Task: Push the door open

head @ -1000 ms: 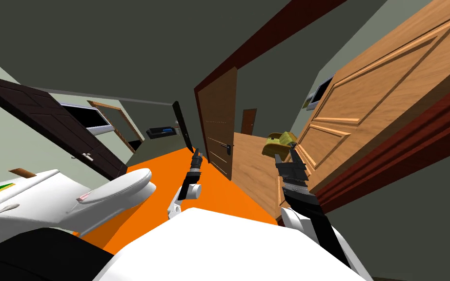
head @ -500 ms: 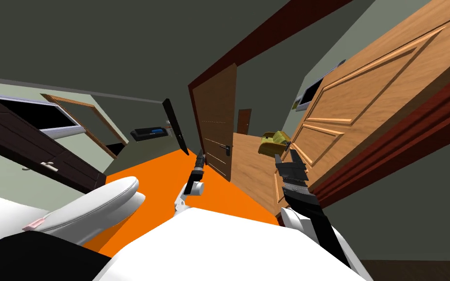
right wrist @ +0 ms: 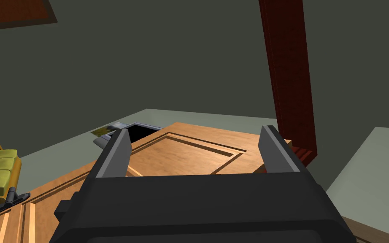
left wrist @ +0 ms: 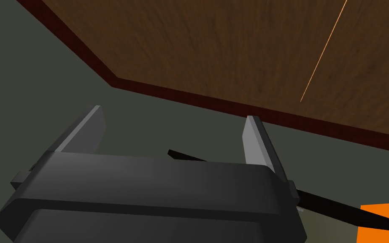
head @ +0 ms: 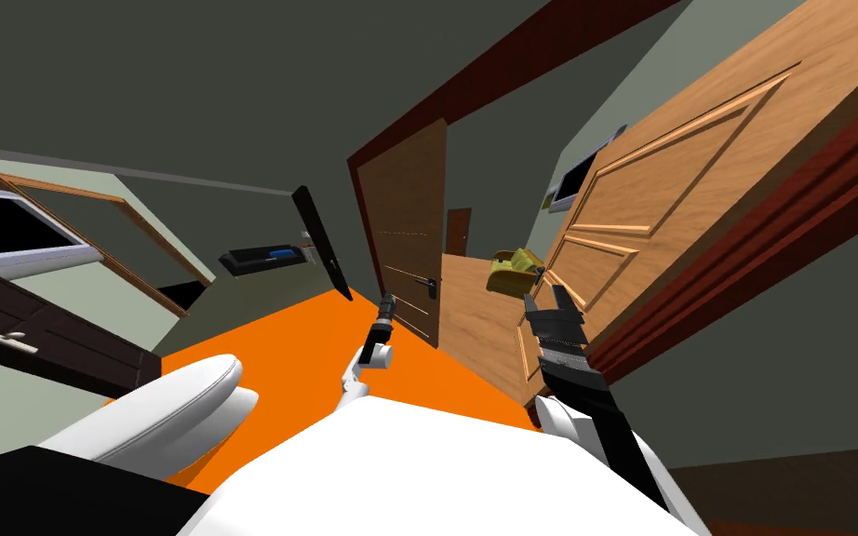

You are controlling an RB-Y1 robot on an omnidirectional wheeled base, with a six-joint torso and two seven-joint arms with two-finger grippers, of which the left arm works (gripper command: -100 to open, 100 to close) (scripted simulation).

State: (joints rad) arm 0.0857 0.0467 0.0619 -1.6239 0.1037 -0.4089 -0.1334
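Beside the light wooden door [head: 697,186], level with its lower panels, my right gripper [head: 544,300] hovers with its fingers spread wide and nothing between them. Whether they touch the wood I cannot tell. The door stands swung well open on its dark red frame [head: 790,242], its long axis upright. The lean it has in the head view is the camera's roll. Its free edge points away from me, toward a yellow-green armchair [head: 511,270] just past that edge.

In the right wrist view the door's panelled face [right wrist: 181,156] runs out beneath the right gripper [right wrist: 195,134], with the frame [right wrist: 288,76] rising beyond the door's far end. A small dark lever [right wrist: 16,197] sits at the door's armchair side, too small to read surely.

My left gripper [head: 386,300] hangs well apart from the door, fingers likewise wide and empty. Its own camera shows the left gripper [left wrist: 173,116] facing a second, darker brown door [left wrist: 231,55].

On my side of the door lies an orange floor [head: 278,335] — past the door, a wood floor [head: 474,321]. Far across from the door, a white rounded fixture [head: 185,409] is partly hidden, and a dark panelled door [head: 46,340] is cut off at the picture's edge.
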